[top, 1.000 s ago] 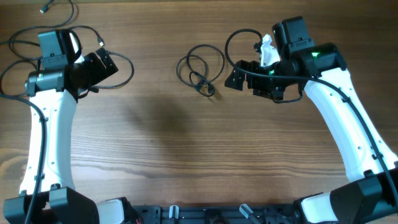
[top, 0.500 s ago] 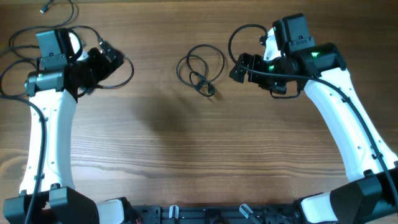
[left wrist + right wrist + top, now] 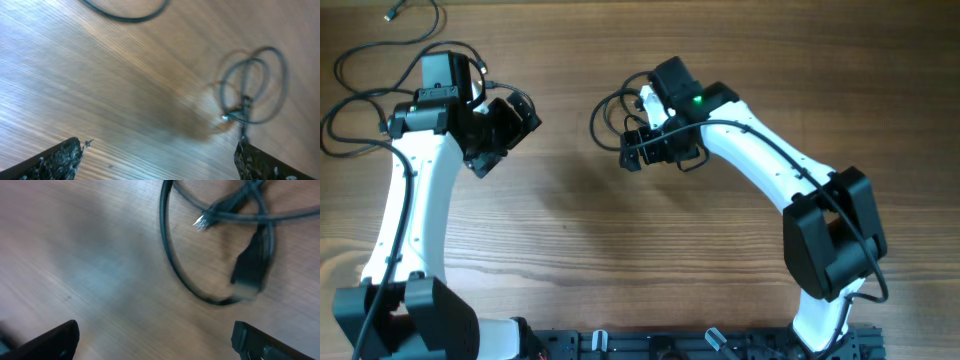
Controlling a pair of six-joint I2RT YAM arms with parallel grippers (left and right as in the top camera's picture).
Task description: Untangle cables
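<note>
Wood table, two white arms with black ends. Left arm runs up the left side, and the left gripper points toward the centre over bare wood, nothing in the jaws. Right arm reaches across from the right. The right gripper sits over the coiled cable at top centre and partly hides it; contact can't be told. A loose cable loops around the top-left corner behind the left arm, with its plug near the top edge.
</note>
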